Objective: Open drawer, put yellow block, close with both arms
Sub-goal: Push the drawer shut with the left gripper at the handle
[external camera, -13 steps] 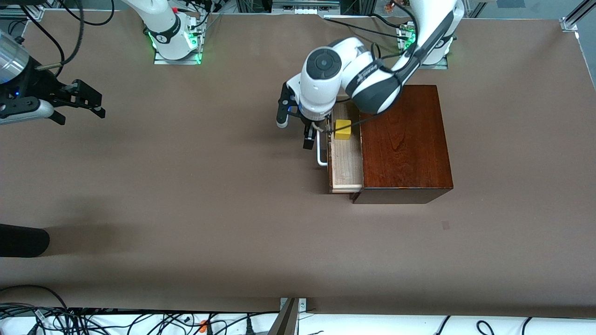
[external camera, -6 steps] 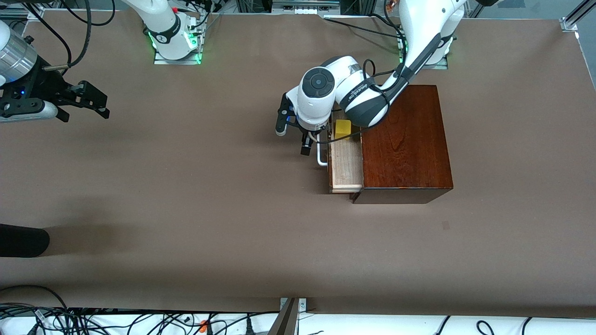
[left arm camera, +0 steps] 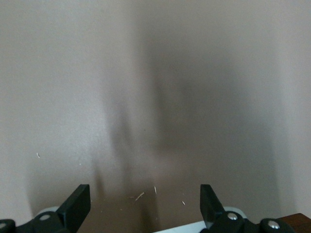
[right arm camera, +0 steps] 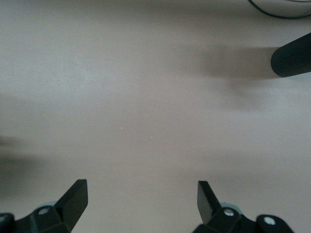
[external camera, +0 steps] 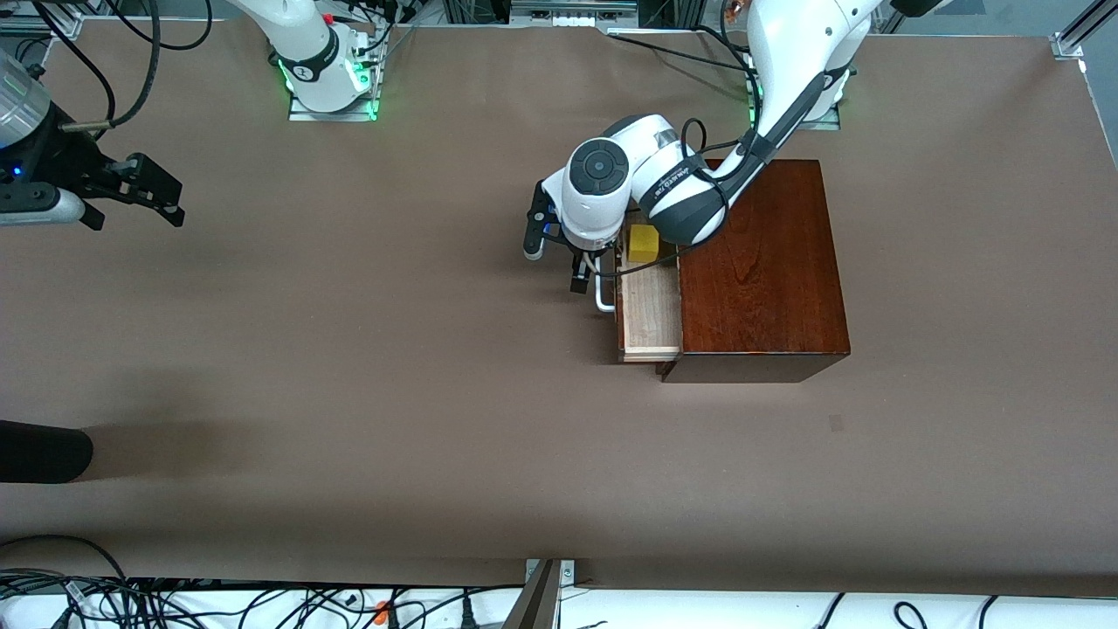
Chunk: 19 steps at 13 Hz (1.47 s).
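The wooden box (external camera: 760, 271), dark reddish-brown with a polished, grained top, is sitting on the brown matte desk (external camera: 349, 367) toward the left arm's end. Its drawer (external camera: 651, 314) is standing partly pulled out toward the right arm's end, showing a pale light-wood tray with a dark front and a white U-shaped handle (external camera: 603, 297). The yellow block (external camera: 644, 243), a small plain-faced cube, is lying inside the tray at the end farther from the front camera.

The left arm's white and dark grey wrist is covering that end of the drawer and the adjoining corner of the box, so much of the handle and part of the tray are hidden. The left gripper (external camera: 579, 273) is hanging just beside the handle, in front of the drawer; in the left wrist view its black fingers (left arm camera: 77, 206) are showing spread wide over bare desk, with a white edge and a sliver of dark wood at the frame's border. Whether it is touching the handle cannot be told.

The right gripper (external camera: 144, 196) is waiting over the desk at the right arm's end, well apart from the box, its fingers (right arm camera: 75, 199) spread wide too. A black rounded object (external camera: 44, 450), cut off by the frame edge, is lying nearer the front camera, and cables (external camera: 131, 603) are tangling along the desk's near border.
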### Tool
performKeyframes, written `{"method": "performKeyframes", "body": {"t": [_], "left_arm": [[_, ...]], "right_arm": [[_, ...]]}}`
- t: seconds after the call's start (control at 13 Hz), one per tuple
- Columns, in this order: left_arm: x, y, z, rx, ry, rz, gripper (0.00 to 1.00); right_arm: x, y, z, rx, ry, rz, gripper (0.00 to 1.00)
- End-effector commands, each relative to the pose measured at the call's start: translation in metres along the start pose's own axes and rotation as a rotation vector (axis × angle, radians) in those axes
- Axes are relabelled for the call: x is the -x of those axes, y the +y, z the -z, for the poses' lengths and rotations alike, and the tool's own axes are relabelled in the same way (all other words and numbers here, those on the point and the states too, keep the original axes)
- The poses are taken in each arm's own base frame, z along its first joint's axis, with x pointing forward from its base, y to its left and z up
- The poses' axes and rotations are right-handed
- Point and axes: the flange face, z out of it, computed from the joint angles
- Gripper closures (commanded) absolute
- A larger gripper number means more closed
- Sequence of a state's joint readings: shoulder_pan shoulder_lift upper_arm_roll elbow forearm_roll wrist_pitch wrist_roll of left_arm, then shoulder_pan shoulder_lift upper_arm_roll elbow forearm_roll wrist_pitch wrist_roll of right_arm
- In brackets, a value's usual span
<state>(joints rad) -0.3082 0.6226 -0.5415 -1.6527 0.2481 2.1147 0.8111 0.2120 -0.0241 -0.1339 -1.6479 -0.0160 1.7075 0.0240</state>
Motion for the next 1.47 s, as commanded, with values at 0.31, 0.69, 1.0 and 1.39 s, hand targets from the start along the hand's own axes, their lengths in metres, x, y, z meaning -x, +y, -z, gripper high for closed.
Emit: {"method": "performKeyframes", "body": {"t": [0.31,0.69,1.0,1.39], "left_arm": [[0.062,-0.01,0.019,0.057,-0.148,0.057,0.0],[0.082,-0.017,0.021,0.072,-0.163,0.11,0.0],[0.086,-0.02,0.023,0.071,-0.16,0.117,0.0],[0.095,-0.02,0.031,0.082,-0.18,0.13,0.0]], "right_arm": [[-0.001,-0.005,0.001,-0.072,-0.032,-0.027,0.0],[-0.003,-0.007,-0.001,-0.074,-0.028,-0.026,0.0],[-0.002,-0.009,0.0,-0.077,-0.032,-0.022,0.0],[-0.002,-0.009,0.0,-0.077,-0.031,-0.022,0.0]]}}
